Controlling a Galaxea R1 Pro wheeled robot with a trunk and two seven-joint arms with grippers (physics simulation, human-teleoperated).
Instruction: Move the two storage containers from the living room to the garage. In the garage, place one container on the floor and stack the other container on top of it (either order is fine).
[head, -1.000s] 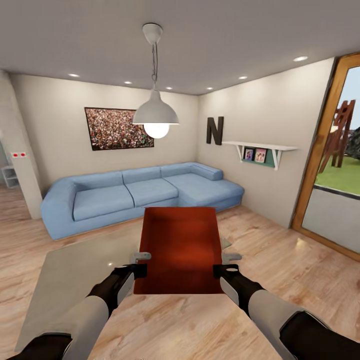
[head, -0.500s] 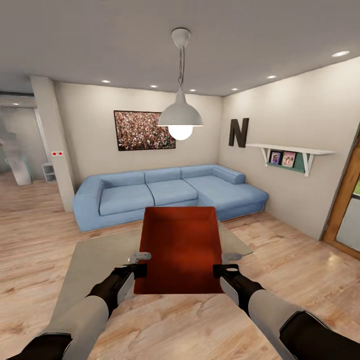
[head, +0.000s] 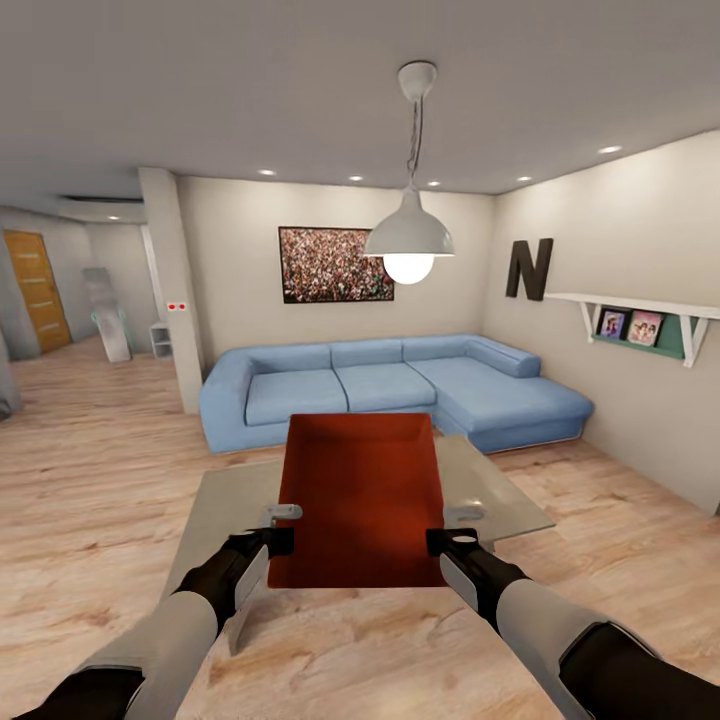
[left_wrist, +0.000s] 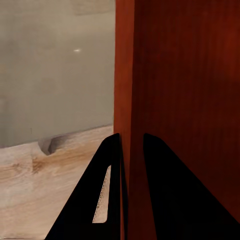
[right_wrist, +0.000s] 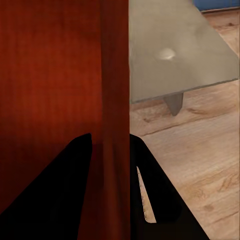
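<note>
As both end effectors (head: 283, 528) clamp container (head: 360, 500)

Blue sofa (head: 390, 385), pendant lamp (head: 409, 235), wood floor (head: 90, 480), cream walls (head: 620, 400).

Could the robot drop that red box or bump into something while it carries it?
Maybe. Each gripper, left and right, pinches just a thin side wall of the storage container, so a jolt might let it slip or tip. The glass table sits low right in front, and the container hides part of it, so the robot might bump it.
</note>
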